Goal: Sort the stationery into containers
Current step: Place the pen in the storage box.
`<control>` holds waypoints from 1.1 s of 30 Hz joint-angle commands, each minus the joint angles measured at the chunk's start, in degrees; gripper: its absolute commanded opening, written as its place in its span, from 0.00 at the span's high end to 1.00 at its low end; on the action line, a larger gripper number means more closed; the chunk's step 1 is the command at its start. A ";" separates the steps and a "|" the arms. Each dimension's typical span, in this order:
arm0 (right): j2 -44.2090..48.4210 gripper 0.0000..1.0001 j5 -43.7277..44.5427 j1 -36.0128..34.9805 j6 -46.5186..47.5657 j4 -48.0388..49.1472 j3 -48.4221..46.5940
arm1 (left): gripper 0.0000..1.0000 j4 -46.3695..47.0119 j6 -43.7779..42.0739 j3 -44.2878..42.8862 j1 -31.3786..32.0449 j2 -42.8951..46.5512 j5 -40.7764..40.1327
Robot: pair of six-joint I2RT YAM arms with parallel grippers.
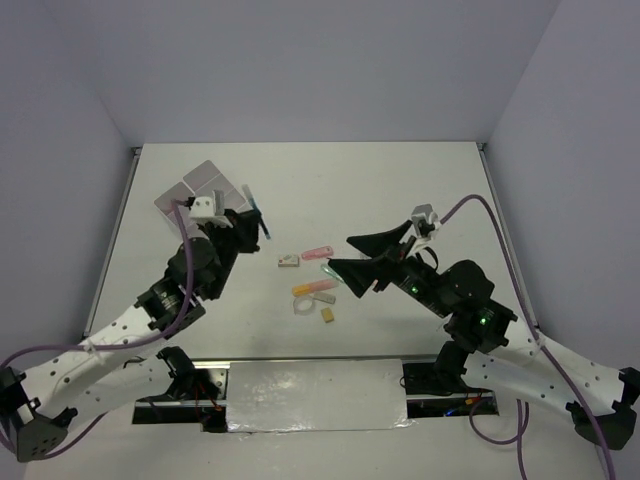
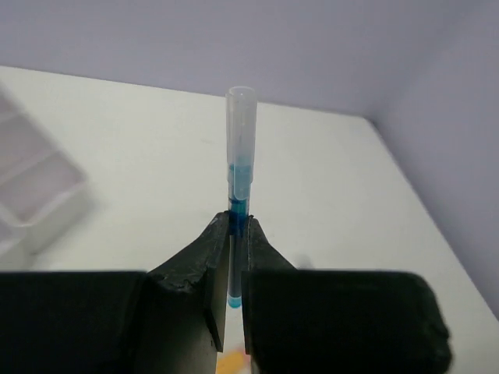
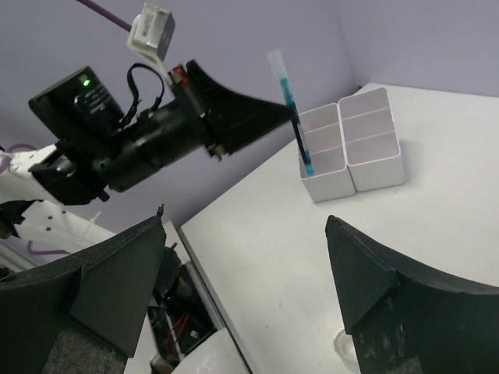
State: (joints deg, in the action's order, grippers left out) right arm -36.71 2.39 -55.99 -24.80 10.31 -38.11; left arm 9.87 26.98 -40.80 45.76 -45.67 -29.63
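My left gripper (image 1: 245, 217) is raised near the white containers (image 1: 198, 184) and is shut on a thin blue pen (image 1: 263, 230). In the left wrist view the blue pen (image 2: 239, 148) stands up between the closed fingertips, clear cap on top. My right gripper (image 1: 338, 251) hangs open over the middle of the table with nothing between its fingers. Below it lie a pink marker (image 1: 317, 253), a green marker (image 1: 329, 268), an orange marker (image 1: 311, 288), a clear tape ring (image 1: 303, 307), a tan eraser (image 1: 328, 316) and a white bit (image 1: 289, 261).
The right wrist view shows the left gripper (image 3: 234, 117) holding the blue pen (image 3: 288, 97) before the containers (image 3: 355, 144), which stand at the table's far left. The table's near edge and the arm bases lie behind both grippers. Grey walls close in three sides.
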 commanded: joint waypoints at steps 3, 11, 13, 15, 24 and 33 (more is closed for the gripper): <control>2.51 0.09 2.44 0.44 2.65 -3.36 4.44 | 1.00 5.77 -0.46 -4.47 -6.62 -7.57 -40.22; 4.89 0.09 -1.33 0.44 4.23 -5.21 6.73 | 1.00 28.32 -2.35 -1.83 -27.12 -17.77 -42.88; 4.81 0.09 -2.13 0.44 4.84 -4.51 7.17 | 1.00 38.01 -8.23 -2.88 -29.32 -22.43 -42.97; 4.19 0.09 -3.61 0.53 5.37 -4.07 7.43 | 1.00 40.31 -10.01 -5.24 -31.42 -26.48 -40.09; 2.43 0.09 -5.03 0.88 7.39 -3.27 7.96 | 1.00 49.17 -12.12 -7.02 -34.42 -37.12 -36.38; 2.00 0.09 -6.52 2.90 8.19 -3.54 7.79 | 0.96 54.47 -10.99 -4.29 -35.12 -43.80 -36.38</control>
State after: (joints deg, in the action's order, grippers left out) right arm -34.70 -2.85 -54.13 -17.91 4.97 -30.30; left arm 57.52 15.18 -46.04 11.27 -88.47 -66.48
